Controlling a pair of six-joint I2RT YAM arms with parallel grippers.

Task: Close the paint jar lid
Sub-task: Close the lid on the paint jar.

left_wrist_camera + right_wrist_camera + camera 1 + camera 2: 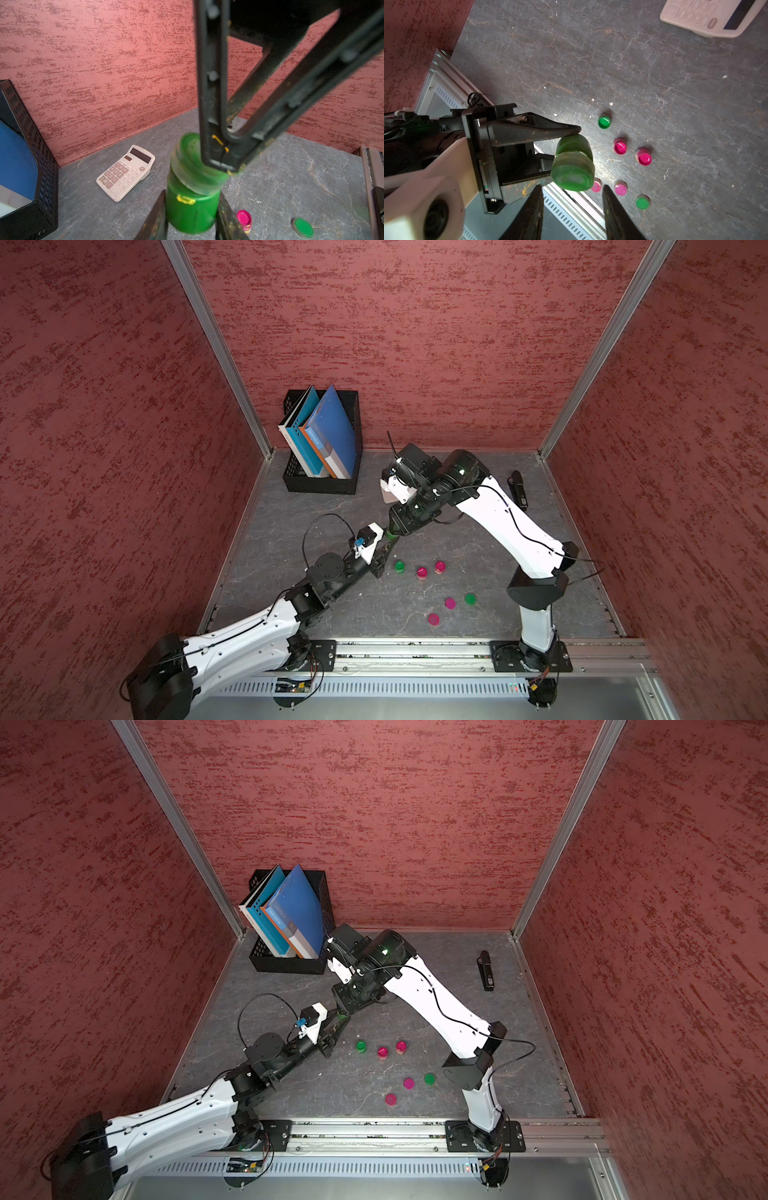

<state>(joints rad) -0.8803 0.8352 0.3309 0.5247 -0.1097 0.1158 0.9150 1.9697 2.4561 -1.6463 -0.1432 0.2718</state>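
The left gripper (192,218) has its fingers (154,220) clamped tight on the body of the green paint jar (191,207), low in the centre of the left wrist view. The lid (188,158) sits on the jar's mouth. The right gripper (571,187) stands part open, one finger on either side of the lid, with a sliver of gap showing. In both top views the jar is mid-frame between the arms, above the grey table (469,556).

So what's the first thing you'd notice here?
The bright green jar, pinched between the left fingers, with the right fingers either side of its lid. Next come the little pink and green pots dotted on the grey table nearby. The blue books stand at the back.
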